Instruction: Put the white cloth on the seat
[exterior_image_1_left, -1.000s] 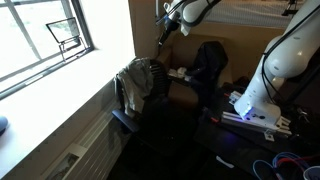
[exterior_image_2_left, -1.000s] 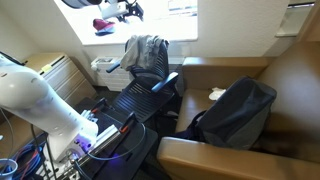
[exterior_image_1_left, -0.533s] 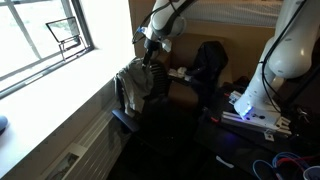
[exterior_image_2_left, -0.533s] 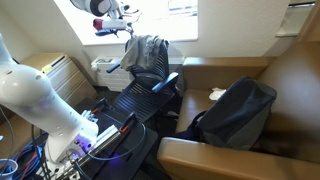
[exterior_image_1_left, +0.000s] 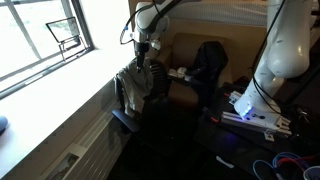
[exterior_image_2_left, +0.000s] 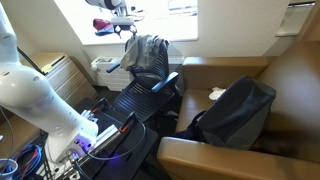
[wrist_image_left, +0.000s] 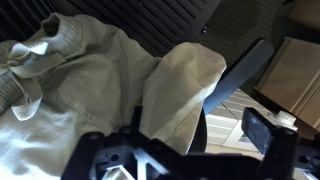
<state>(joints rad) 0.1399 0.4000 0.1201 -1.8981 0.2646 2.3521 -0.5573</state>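
The white cloth (exterior_image_1_left: 135, 85) hangs crumpled over the backrest of a black office chair; it shows in both exterior views (exterior_image_2_left: 148, 52). It fills the left of the wrist view (wrist_image_left: 100, 80). The chair's black mesh seat (exterior_image_2_left: 135, 100) lies below it, bare. My gripper (exterior_image_1_left: 143, 60) hovers just above the top of the cloth, also seen in an exterior view (exterior_image_2_left: 128, 32). In the wrist view its two fingers (wrist_image_left: 180, 150) stand wide apart, open and empty. The chair's armrest (wrist_image_left: 238, 72) shows beside the cloth.
A black backpack (exterior_image_2_left: 240, 105) lies on the leather sofa (exterior_image_2_left: 290, 80) next to the chair. A window (exterior_image_1_left: 40, 35) and sill run along one side. The robot base (exterior_image_1_left: 255, 105) and loose cables (exterior_image_1_left: 285, 165) are close to the chair.
The arm has swung across and down to just over the cloth on the chair back. The cloth has not moved.
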